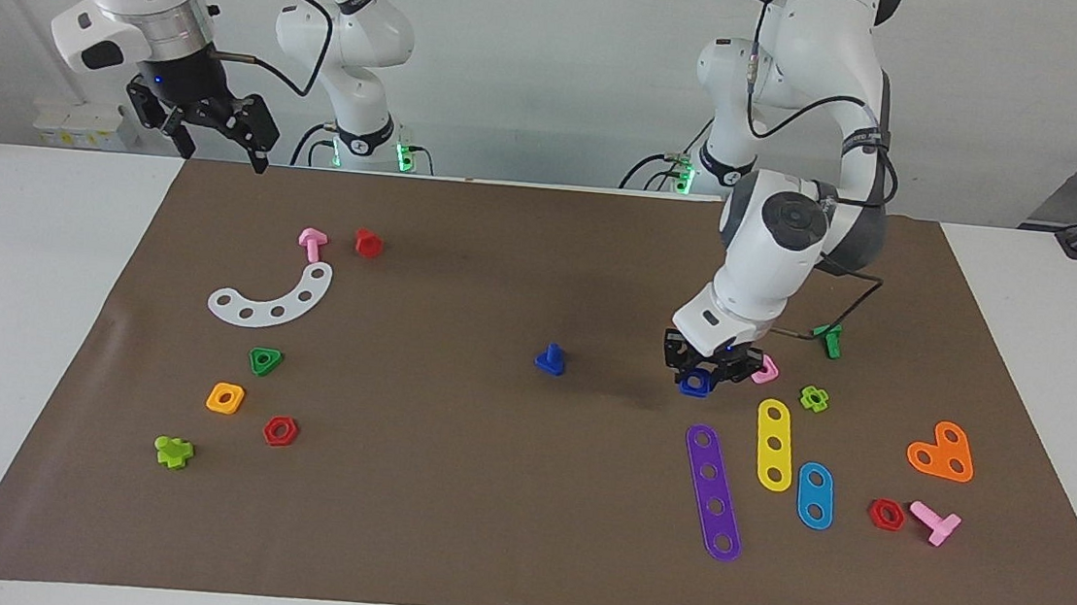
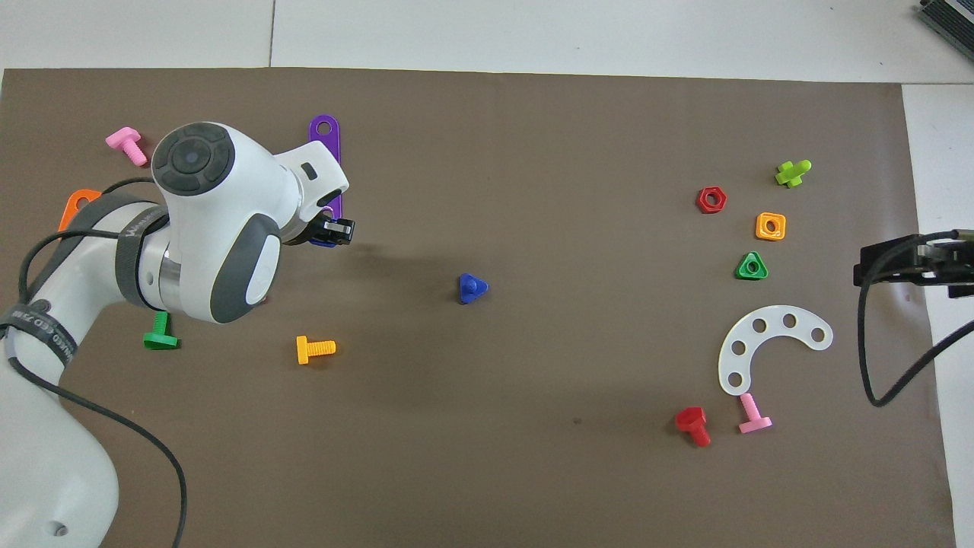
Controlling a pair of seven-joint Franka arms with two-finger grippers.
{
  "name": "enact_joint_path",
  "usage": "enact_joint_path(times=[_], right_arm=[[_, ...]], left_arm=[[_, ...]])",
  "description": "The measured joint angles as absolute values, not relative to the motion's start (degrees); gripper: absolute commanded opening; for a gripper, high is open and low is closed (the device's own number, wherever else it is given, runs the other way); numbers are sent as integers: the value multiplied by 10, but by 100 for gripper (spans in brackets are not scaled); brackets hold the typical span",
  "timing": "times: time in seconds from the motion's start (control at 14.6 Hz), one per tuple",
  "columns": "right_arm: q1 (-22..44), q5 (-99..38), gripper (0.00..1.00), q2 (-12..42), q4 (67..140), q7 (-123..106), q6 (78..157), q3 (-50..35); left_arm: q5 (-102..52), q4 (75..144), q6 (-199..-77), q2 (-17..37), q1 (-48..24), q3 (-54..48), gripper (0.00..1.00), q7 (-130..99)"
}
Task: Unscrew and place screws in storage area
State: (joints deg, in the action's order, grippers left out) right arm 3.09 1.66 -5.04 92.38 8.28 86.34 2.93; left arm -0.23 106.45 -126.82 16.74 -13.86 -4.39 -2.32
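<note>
Toward the left arm's end of the brown paper-covered surface point(image 1: 516, 554), the left end effector point(image 1: 710, 368) is lowered over loose plastic parts, its fingers closed around a small dark-blue plastic square nut point(image 1: 694, 384) that is held above the mat. Just beside it lie a pink plastic piece point(image 1: 767, 369), a purple perforated strip point(image 1: 714, 491) and a yellow perforated strip point(image 1: 774, 444); a light-blue strip point(image 1: 814, 495) and an orange heart-shaped plate point(image 1: 943, 452) lie farther from the robots. Near the middle of the surface, well apart from this group, stands a dark-blue plastic bolt point(image 1: 550, 359) on its triangular head, stem upward. Raised over the right arm's end, the right end effector point(image 1: 203, 122) waits with fingers spread.
</note>
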Motion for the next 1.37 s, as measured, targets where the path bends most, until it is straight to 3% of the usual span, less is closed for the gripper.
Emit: enact_joint_path(times=[0.14,0.34,0.41,0.75,1.09,1.37], right_arm=[[33,17,100,-50,925,76,890,26],[52,5,100,-33,930,74,918,22],[68,-9,100,-22,931,74,940,21],[192,-23,100,63,933,197,1054,17],[289,-23,100,162,934,320,1181,16],[339,-23,100,229,933,367,1248,16]], left_arm=[[-3,1124,-1319,156,-121,-44,47,9],[-3,1190,-1378,149,-115,-45,87,21],[-3,1202,-1389,149,-115,-46,94,21],[-3,1180,-1333,136,-112,-43,99,21],[-3,1015,-1107,113,-68,-40,100,24],[-3,954,-1012,86,-17,-38,100,41]])
